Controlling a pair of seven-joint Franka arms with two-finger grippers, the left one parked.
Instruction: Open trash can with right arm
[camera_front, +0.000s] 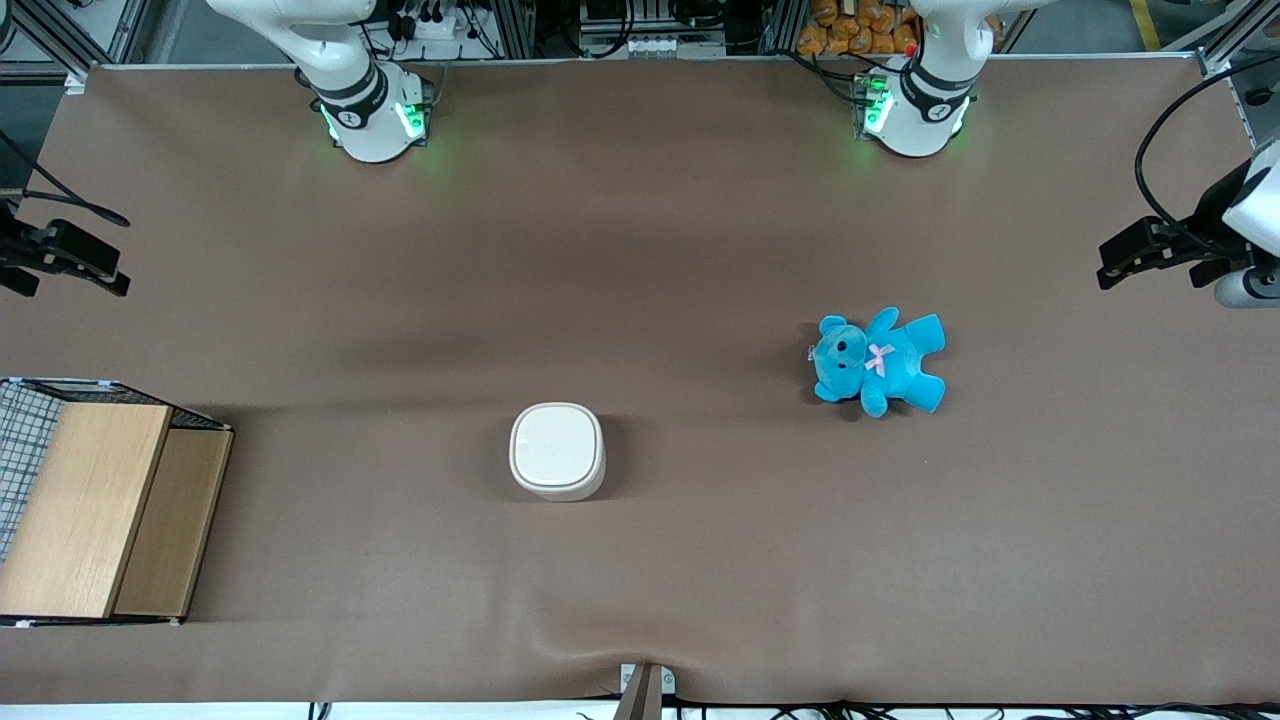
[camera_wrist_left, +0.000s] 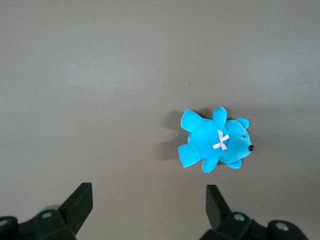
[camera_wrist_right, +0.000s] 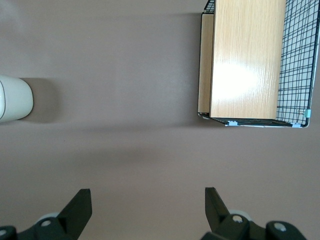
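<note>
The trash can (camera_front: 557, 450) is a small cream-white bin standing near the middle of the brown table, its smooth lid lying flat and shut. In the right wrist view only one edge of the trash can (camera_wrist_right: 14, 98) shows. My right gripper (camera_front: 110, 268) hangs above the table at the working arm's end, well apart from the bin and farther from the front camera than it. In the right wrist view the gripper (camera_wrist_right: 147, 195) is open, with only bare tablecloth between its fingers.
A wooden box with wire mesh (camera_front: 90, 510) stands at the working arm's end, nearer the front camera than the gripper; it also shows in the wrist view (camera_wrist_right: 250, 60). A blue teddy bear (camera_front: 880, 362) lies toward the parked arm's end.
</note>
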